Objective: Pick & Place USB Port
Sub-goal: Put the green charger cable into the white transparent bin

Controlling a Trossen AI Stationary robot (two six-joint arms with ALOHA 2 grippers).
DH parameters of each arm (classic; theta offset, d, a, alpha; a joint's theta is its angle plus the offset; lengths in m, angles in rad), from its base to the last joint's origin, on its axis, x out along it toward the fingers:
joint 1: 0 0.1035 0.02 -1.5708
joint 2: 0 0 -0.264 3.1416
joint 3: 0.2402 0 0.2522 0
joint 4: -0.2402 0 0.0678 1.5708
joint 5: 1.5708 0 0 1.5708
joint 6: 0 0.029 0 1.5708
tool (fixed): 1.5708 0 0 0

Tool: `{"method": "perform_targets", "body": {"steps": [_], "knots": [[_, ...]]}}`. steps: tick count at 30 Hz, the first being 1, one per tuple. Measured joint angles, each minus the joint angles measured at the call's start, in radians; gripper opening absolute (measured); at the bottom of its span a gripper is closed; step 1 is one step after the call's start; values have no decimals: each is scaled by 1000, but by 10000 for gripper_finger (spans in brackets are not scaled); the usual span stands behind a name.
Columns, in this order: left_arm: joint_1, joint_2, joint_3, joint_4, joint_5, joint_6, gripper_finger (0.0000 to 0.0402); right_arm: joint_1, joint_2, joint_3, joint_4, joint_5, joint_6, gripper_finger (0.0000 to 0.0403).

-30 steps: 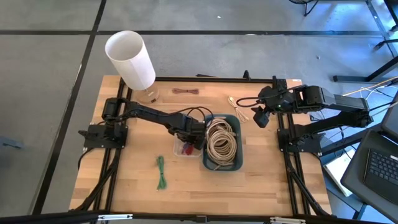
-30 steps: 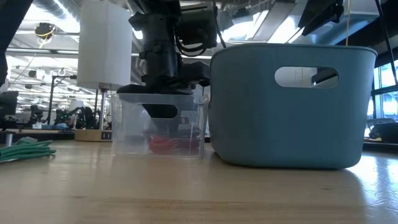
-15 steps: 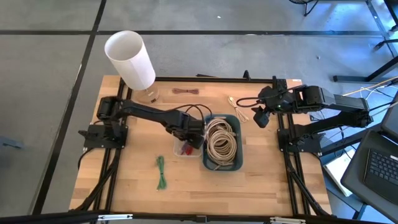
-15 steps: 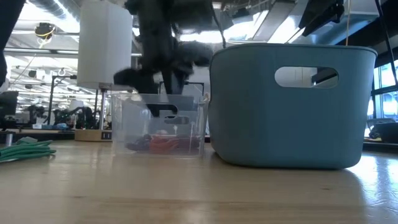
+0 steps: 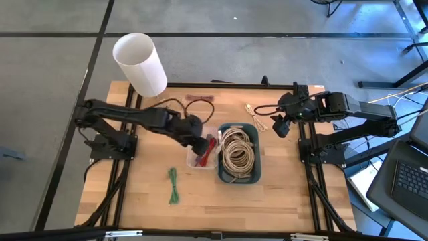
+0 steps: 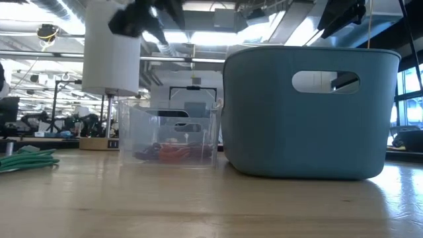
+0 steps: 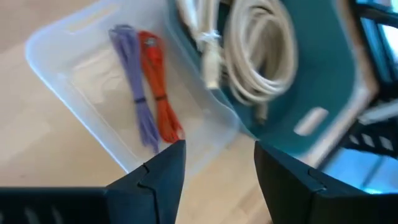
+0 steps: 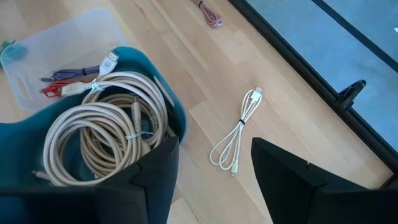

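The left gripper [image 7: 214, 165], open and empty above the clear tray [image 7: 62, 43] holding red cable [image 7: 158, 93] and purple cable [image 7: 137, 99], should lift straight clear before reaching for another.

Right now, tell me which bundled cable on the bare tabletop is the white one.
The white cable lying between the teal bin and the table's back edge; the other loose bundles are green and reddish-brown.
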State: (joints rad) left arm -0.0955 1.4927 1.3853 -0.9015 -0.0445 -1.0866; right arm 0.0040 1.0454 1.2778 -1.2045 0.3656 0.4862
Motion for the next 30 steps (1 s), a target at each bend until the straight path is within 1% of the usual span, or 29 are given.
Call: {"method": "perform_targets", "body": {"steps": [7, 12, 16, 19, 22, 28, 30], "knots": [[-122, -85, 0, -5, 1, -69, 175, 0, 0, 0, 0, 0, -23, 206], [-221, -89, 0, -5, 23, -121, 173, 0, 0, 0, -1, 0, -31, 206], [-289, -81, -3, -3, 32, -202, 173, 0, 0, 0, -1, 0, -43, 206], [-332, -81, -7, -2, 15, -294, 173, 0, 0, 0, 0, 0, -45, 206], [-372, -81, -24, -2, -24, -412, 173, 0, 0, 0, -1, 0, -45, 206], [-448, -72, -79, 9, -113, -653, 169, 0, 0, 0, 0, 0, -45, 206], [-468, -63, -104, 8, -118, -719, 169, 0, 0, 0, 0, 0, -46, 206]]}}
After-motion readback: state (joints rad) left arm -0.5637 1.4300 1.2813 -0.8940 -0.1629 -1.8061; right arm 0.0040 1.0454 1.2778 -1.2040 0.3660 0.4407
